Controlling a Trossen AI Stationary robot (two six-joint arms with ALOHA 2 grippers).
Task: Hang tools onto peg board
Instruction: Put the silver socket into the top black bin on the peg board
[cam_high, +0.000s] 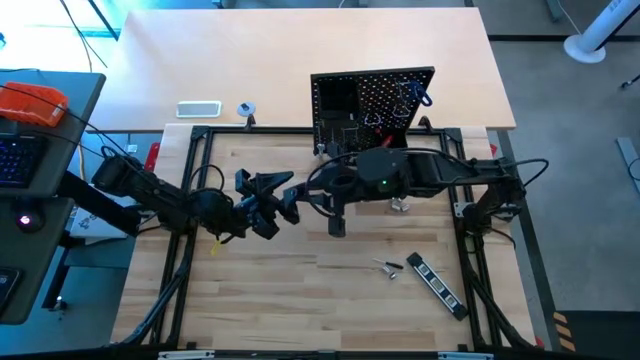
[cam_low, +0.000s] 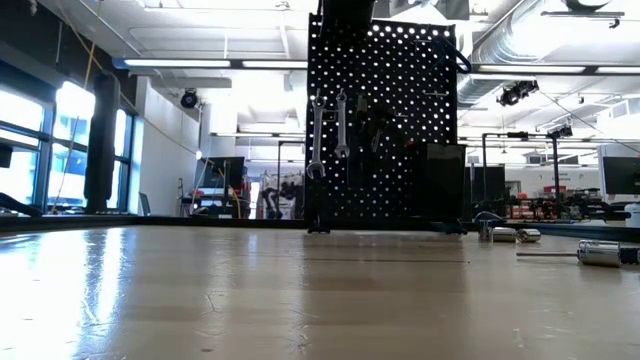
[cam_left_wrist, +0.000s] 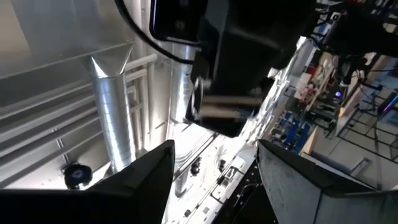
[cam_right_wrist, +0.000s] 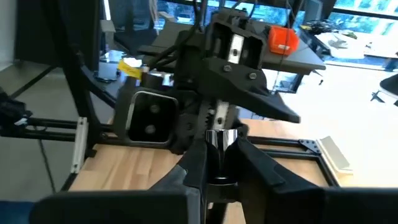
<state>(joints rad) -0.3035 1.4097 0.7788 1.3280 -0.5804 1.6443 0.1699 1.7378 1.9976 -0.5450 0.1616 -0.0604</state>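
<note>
The black peg board (cam_high: 372, 100) stands upright at the table's far side and also shows in the low view (cam_low: 385, 120), with two silver wrenches (cam_low: 316, 140) hanging on its hooks. My right gripper (cam_right_wrist: 219, 155) is above mid-table (cam_high: 335, 195), shut on a shiny silver socket (cam_high: 337, 224). My left gripper (cam_left_wrist: 214, 186) is open just left of it (cam_high: 283, 200), facing the right gripper and tilted upward. A black striped bar (cam_high: 436, 282) and a small silver tool (cam_high: 388, 266) lie on the table at the near right. My right gripper pinches the tool between its two fingers. The fingers come roughly level from the table's right and lie across the tool. The tool is clear of the table.
A white flat rectangle (cam_high: 198, 109) and a small tape roll (cam_high: 246, 109) lie on the far table behind the frame. Small silver pieces (cam_high: 400, 205) lie near the peg board's foot. The black frame rails (cam_high: 190, 250) border the wooden work surface (cam_high: 300, 300).
</note>
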